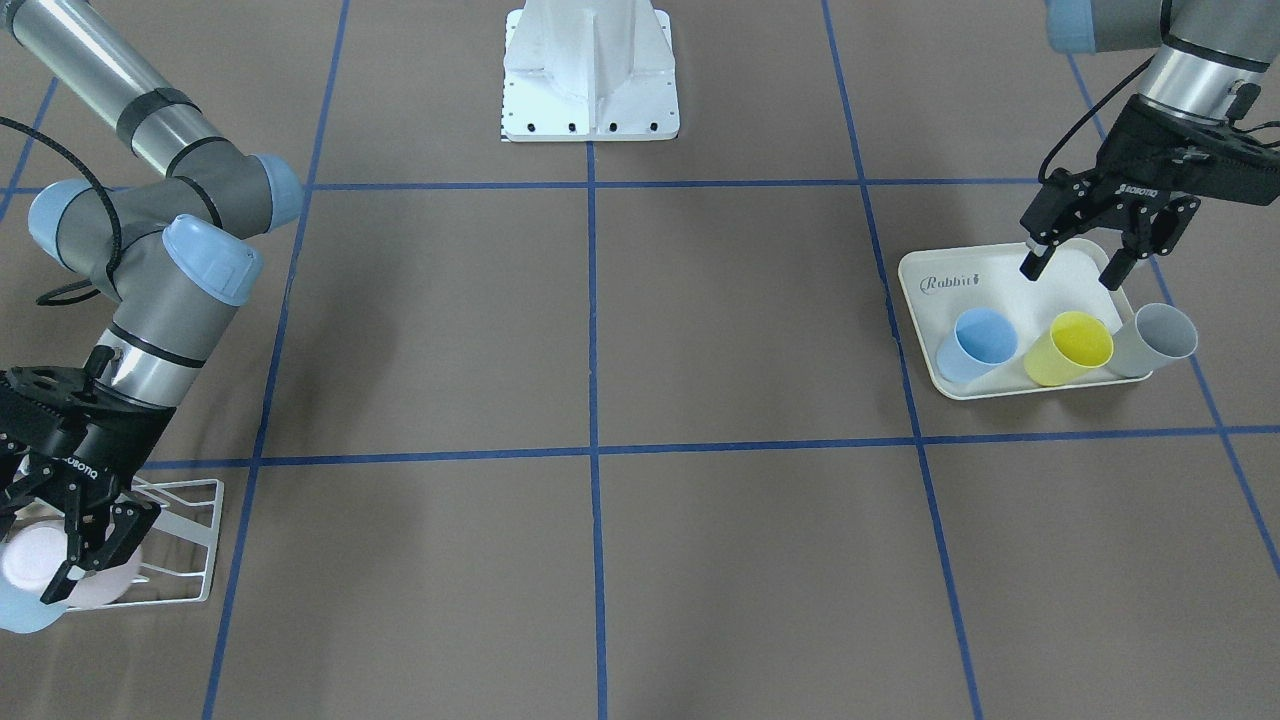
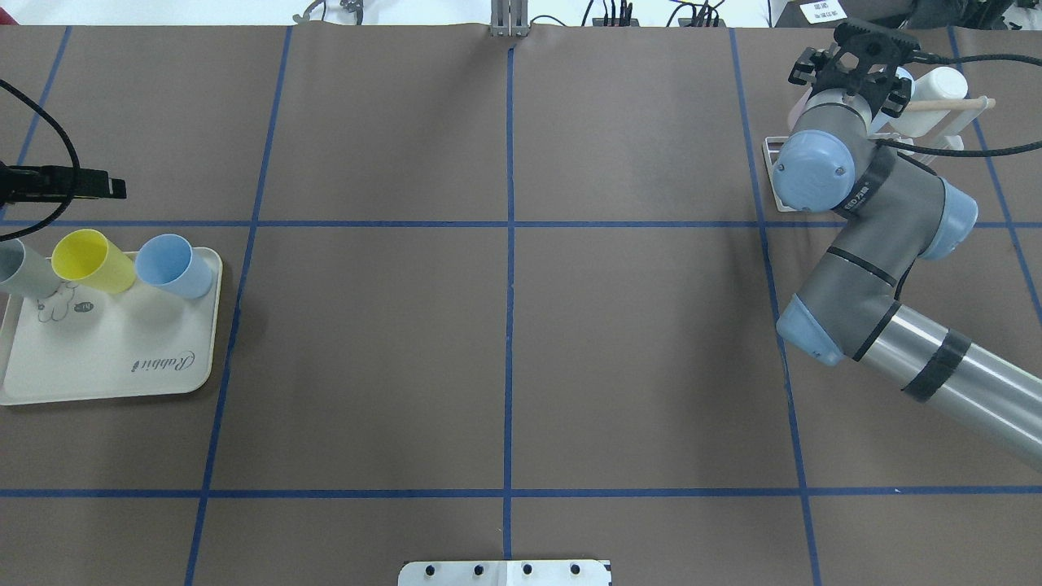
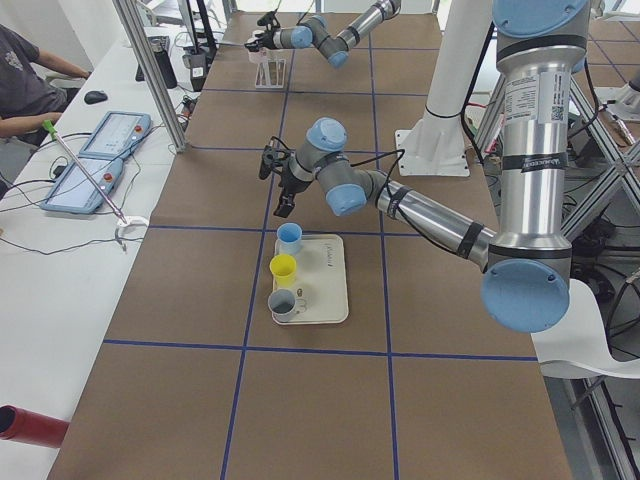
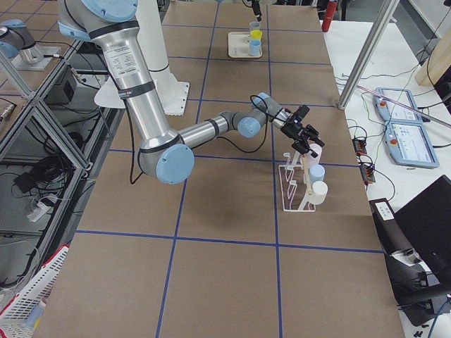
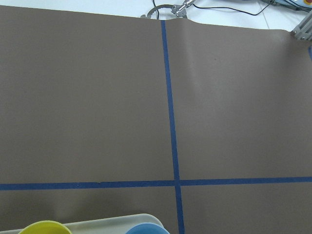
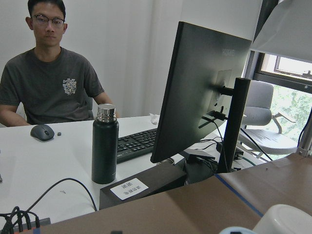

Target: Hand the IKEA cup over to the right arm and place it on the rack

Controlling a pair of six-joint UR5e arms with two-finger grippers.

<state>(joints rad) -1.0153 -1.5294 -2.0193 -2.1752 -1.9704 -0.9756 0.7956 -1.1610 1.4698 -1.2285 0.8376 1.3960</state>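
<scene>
The white wire rack (image 1: pixel 180 485) stands at the table's corner on my right side, with a wooden dowel (image 2: pixel 952 104). It holds a white cup (image 1: pixel 28 560), a pale pink cup (image 1: pixel 112 585) and a light-blue cup (image 1: pixel 18 612). My right gripper (image 1: pixel 90 565) hangs over the rack with its fingers spread, open, just above the pink cup. My left gripper (image 1: pixel 1073 277) is open and empty above the cream tray (image 1: pixel 950 300). On that tray stand a blue cup (image 1: pixel 980 340), a yellow cup (image 1: pixel 1075 345) and a grey cup (image 1: pixel 1160 338).
The white robot base (image 1: pixel 590 80) stands at the far middle edge. Blue tape lines mark a grid on the brown table. An operator (image 6: pixel 48 83) sits at a desk beyond the rack end, with a monitor (image 6: pixel 204 92) and a black bottle (image 6: pixel 105 144).
</scene>
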